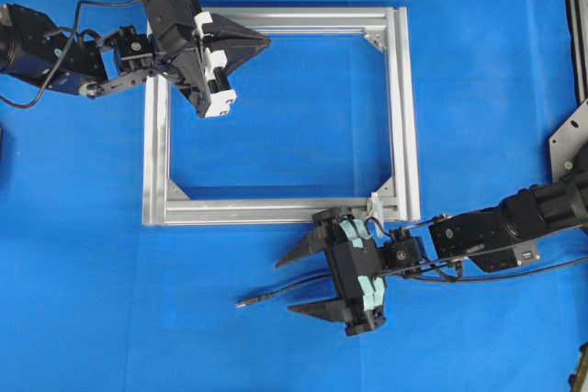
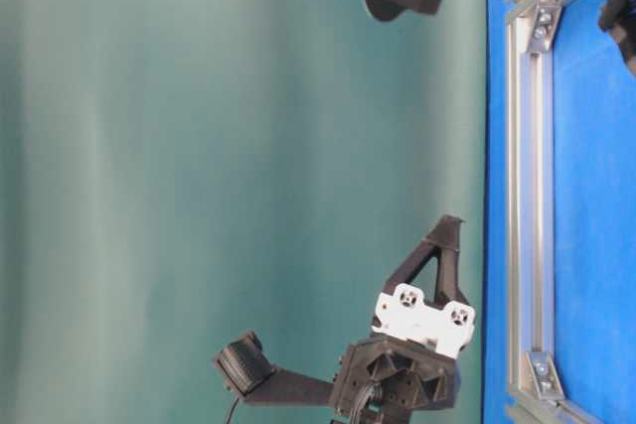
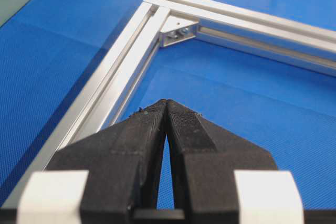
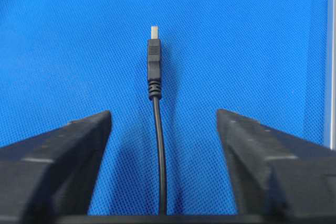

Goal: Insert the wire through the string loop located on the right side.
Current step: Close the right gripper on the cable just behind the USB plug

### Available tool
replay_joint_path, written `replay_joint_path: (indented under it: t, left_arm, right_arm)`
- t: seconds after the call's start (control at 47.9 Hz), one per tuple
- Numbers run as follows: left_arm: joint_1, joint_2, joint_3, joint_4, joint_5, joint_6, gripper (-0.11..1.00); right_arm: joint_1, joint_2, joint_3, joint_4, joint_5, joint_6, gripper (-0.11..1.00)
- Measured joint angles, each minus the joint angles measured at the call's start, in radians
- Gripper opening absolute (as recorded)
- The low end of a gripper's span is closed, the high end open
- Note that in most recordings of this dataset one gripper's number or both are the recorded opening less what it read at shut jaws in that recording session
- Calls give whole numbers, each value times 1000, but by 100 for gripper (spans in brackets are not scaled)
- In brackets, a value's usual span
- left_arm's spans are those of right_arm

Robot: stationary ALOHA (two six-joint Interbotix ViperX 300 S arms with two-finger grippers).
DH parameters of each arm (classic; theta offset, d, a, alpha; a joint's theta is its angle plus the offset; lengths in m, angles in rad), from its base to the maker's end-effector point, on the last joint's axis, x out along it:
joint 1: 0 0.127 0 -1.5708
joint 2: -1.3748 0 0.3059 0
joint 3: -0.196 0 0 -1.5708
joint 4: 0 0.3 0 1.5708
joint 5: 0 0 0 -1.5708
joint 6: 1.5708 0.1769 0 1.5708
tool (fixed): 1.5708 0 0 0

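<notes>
Your right gripper (image 1: 305,274) is hovering just outside the frame's (image 1: 276,211) near rail, jaws standing apart with nothing between them but the wire (image 4: 159,150), untouched. The wire is lying on the blue mat (image 1: 478,89), running out from under the gripper along the gap between the two fingers (image 4: 63,150), its plug (image 4: 153,72) resting ahead of the fingertips with the metal tip pointing away from the wrist. In the overhead view the plug end is sitting to the left of the gripper, well clear of the frame. The loop (image 1: 375,202) is showing as a small white tag at the frame's near right corner, just beside the right wrist. Your left gripper (image 1: 262,40) is sitting over the frame's far left corner, jaws pressed together and holding nothing; from its wrist view it is pointing toward a corner bracket (image 3: 178,29).
</notes>
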State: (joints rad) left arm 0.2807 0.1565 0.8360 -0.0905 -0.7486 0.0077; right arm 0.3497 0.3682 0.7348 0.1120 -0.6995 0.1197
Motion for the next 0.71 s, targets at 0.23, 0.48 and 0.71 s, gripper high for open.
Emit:
replay_joint_path:
  t: [0.23, 0.48, 0.71]
  left_arm:
    - [-2, 0, -2, 0, 0, 0, 0]
    - [0, 0, -2, 0, 0, 0, 0]
    - [-2, 0, 0, 2, 0, 0, 0]
  right_arm:
    - [2, 3, -9, 0, 43, -5, -2]
    - [0, 5, -11, 0, 46, -5, -3]
    - [0, 0, -9, -2, 48, -5, -3]
